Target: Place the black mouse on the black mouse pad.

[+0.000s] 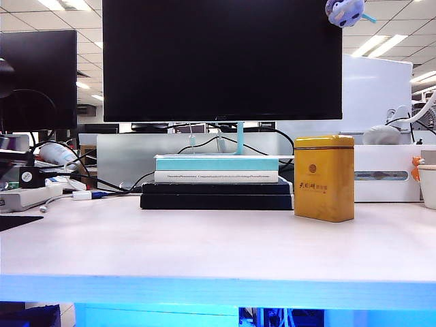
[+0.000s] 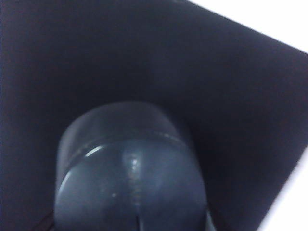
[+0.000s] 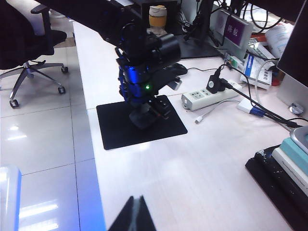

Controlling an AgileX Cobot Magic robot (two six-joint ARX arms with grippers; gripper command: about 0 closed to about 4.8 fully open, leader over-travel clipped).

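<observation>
The black mouse [image 2: 132, 178] fills the left wrist view, a rounded dark dome just above the black mouse pad [image 2: 231, 96]. In the right wrist view the left arm stands over the black mouse pad [image 3: 115, 134], its left gripper [image 3: 147, 115] pointing down close to the sheet and shut on the mouse, whose fingers are hidden by the dome. My right gripper [image 3: 135, 198] hangs shut above bare table, well away from the pad. In the exterior view only a corner of the mouse pad [image 1: 17, 221] shows at far left; part of the left gripper appears there, the right one does not.
A white power strip [image 3: 207, 96] with cables lies beside the pad. Stacked books [image 1: 216, 178] under a monitor [image 1: 221, 61] stand mid-table, with a yellow tin [image 1: 324, 177] to their right. The pad lies near the table's edge, beyond which stands an office chair [image 3: 29, 38].
</observation>
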